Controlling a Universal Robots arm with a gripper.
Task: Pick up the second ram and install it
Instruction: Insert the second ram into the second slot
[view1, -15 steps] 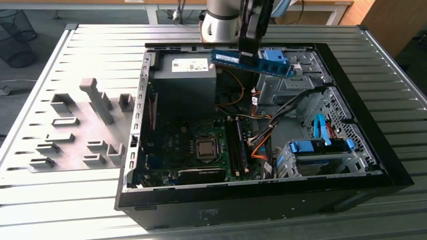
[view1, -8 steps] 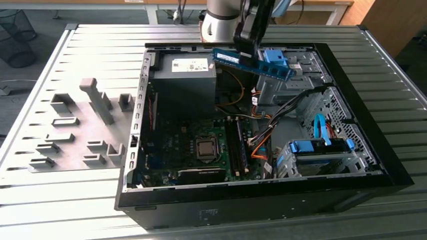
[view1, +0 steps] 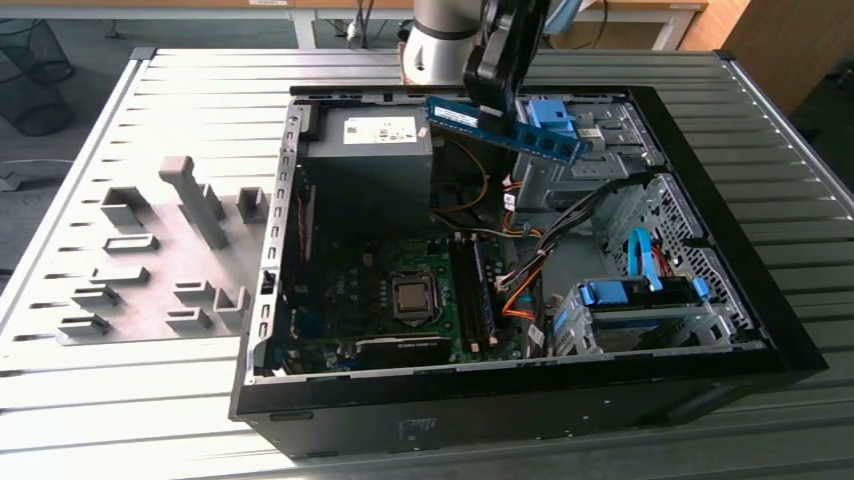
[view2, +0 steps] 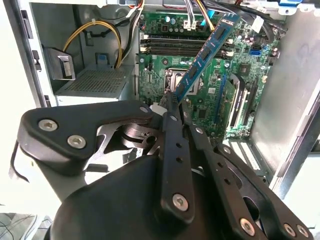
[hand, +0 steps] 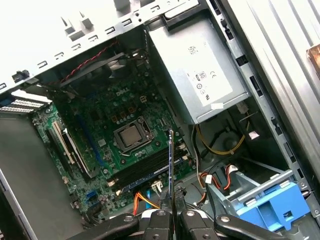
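My gripper (view1: 491, 92) is shut on the second ram (view1: 509, 128), a long thin blue-green board with black chips and a white label. It holds the ram tilted in the air above the far part of the open computer case (view1: 267, 300). In the second wrist view the ram (view2: 206, 52) slants out from the fingertips (view2: 171, 102) over the motherboard (view2: 250, 75). In the first wrist view the ram (hand: 171, 165) shows edge-on above the gripper (hand: 172, 212), over the black memory slots (hand: 142, 172). In the exterior view those slots (view1: 469, 290) lie well below the ram.
A grey power supply (view1: 367, 150) fills the case's far corner beside the ram. Blue drive-bay clips (view1: 641, 292) and orange cables (view1: 521, 295) sit toward the exterior view's right. The CPU socket (view1: 414, 296) lies next to the slots. Grey fixture blocks (view1: 174, 250) stand on the table outside the case.
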